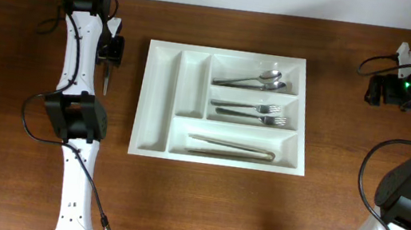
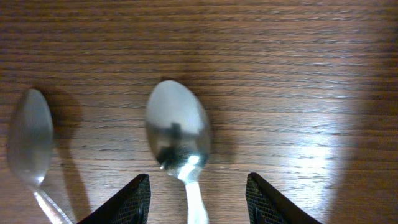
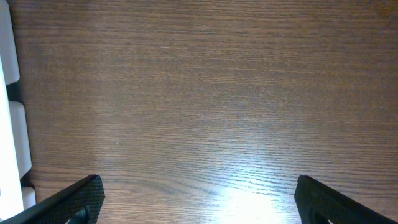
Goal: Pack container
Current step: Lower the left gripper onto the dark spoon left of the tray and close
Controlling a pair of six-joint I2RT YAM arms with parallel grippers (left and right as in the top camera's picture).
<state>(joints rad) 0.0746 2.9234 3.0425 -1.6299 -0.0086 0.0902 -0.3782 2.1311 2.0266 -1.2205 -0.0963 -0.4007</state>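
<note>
The tray (image 1: 159,92) lies flat in the middle of the surface (image 1: 5,167), closer to the far edge. Its long axis runs left to right, parallel with that edge. Its two narrow compartments sit at the left end and run crosswise to the long axis, and both show bare. The three wider compartments fill the rest and lie along the long axis. The one nearest the far edge holds spoons (image 1: 255,80), the middle one holds forks (image 1: 254,112), and the nearest one holds knives (image 1: 231,147). The left pincer (image 2: 199,186) is beside the tray's left end, near the far left corner of the surface. It is partly open, with a finger (image 2: 134,202) on either side of a spoon (image 2: 177,134) and neither touching the handle. The bowl of that spoon points away from the fingers. A second spoon (image 2: 30,146) lies just beside it. The right pincer (image 3: 199,193) is spread wide over bare wood toward the right edge, holding nothing.
</note>
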